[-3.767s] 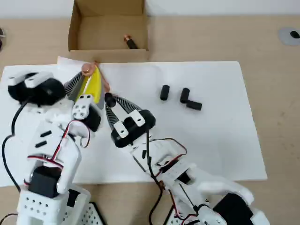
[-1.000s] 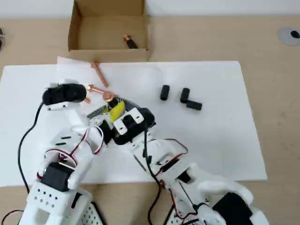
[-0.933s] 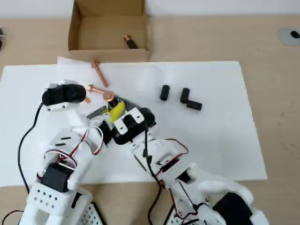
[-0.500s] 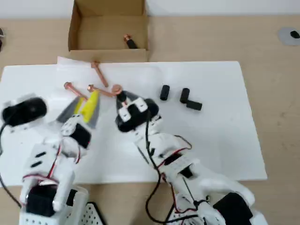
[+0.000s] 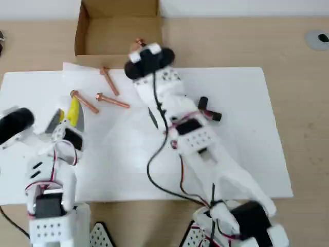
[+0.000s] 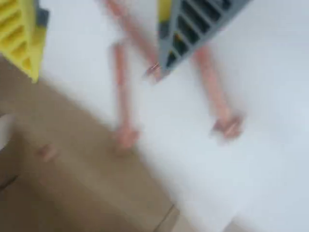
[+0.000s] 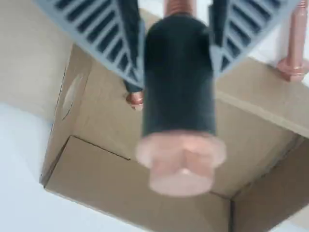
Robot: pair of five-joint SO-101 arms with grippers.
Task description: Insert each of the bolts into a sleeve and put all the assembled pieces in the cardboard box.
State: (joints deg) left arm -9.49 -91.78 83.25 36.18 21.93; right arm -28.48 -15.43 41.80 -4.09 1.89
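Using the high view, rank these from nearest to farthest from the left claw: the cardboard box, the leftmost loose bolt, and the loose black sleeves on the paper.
1. Leftmost bolt: on the white paper, just ahead of the left claw.
2. Cardboard box: past the paper's far edge.
3. Black sleeves: across the paper, to the right.

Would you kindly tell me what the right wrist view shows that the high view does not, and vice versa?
Right wrist view adds: the right gripper shut on a sleeved bolt, its head toward the camera, above the cardboard box. High view adds: the open left gripper, loose sleeves beside the right arm, and two bare bolts lying farther from the box. Both share: the box, the white paper, and the bolt nearest the box.
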